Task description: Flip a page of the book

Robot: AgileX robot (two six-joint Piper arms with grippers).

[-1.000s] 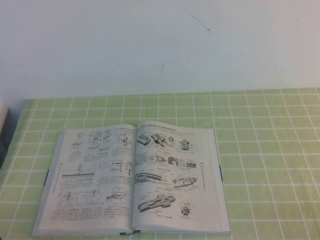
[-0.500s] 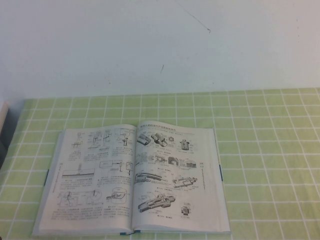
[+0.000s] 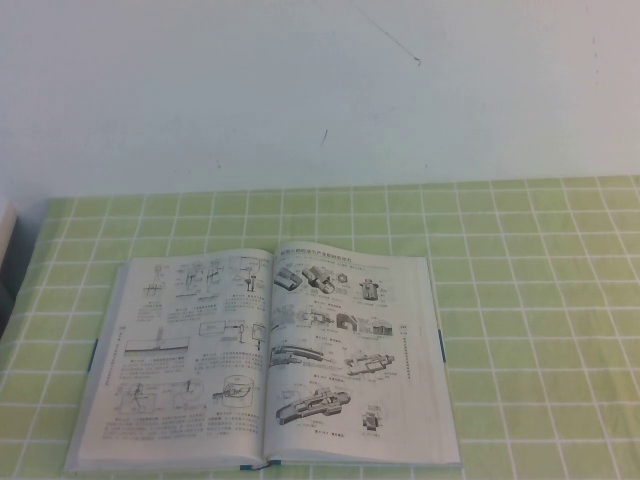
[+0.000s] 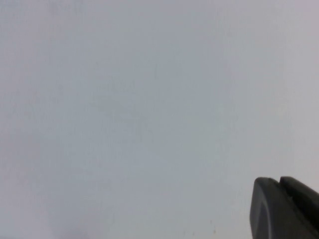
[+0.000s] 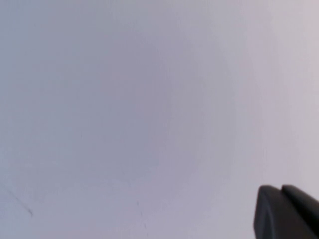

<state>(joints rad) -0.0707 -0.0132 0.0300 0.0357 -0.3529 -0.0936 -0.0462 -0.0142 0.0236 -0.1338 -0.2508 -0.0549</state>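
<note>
**Open book lies flat on the checked cloth, both arms out of the overhead view**

High view: the book (image 3: 268,360) lies open on a green-and-white checked tablecloth (image 3: 540,300), at the near left of the table, its near edge close to the bottom of the view. Blue cover edges show at its left and right sides and at the near end of the spine. The page (image 3: 352,350) with the black machine-part drawings is the right-hand leaf; it lies flat, its outer edge resting on the greyish page block. The left-hand leaf (image 3: 185,345) carries line sketches arranged in a grid and also lies flat. Behind the table stands a pale wall (image 3: 320,90) with a few faint marks. Neither arm nor gripper appears here.

Left wrist view: only a dark tip of the left gripper (image 4: 284,209) shows at a corner, in front of a plain pale surface. It is clenched. The book is not visible.

Right wrist view: likewise, a dark tip of the right gripper (image 5: 285,211) shows at a corner against a plain pale surface with faint marks. It is closed, and the book is not visible.
</note>
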